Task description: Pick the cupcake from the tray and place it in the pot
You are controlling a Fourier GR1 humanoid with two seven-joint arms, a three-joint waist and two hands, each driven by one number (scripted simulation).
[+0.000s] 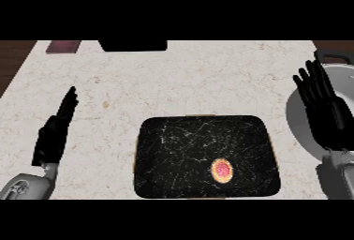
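Note:
A small cupcake [222,170] with a pink top and tan rim sits on the black tray [180,140], toward the tray's lower right. The grey pot [301,123] shows at the right edge, partly cut off, with a dark handle at its top. My right hand [325,110] is open, fingers straight and pointing up, lying over the pot's left side, well right of the cupcake. My left hand [54,133] is open with fingers up, resting at the left of the tray. Neither hand holds anything.
The pale speckled counter [173,79] stretches behind the tray. A black box-like object [133,45] and a dark red item [63,46] stand at the far edge. Dark wood shows past the counter's left corner.

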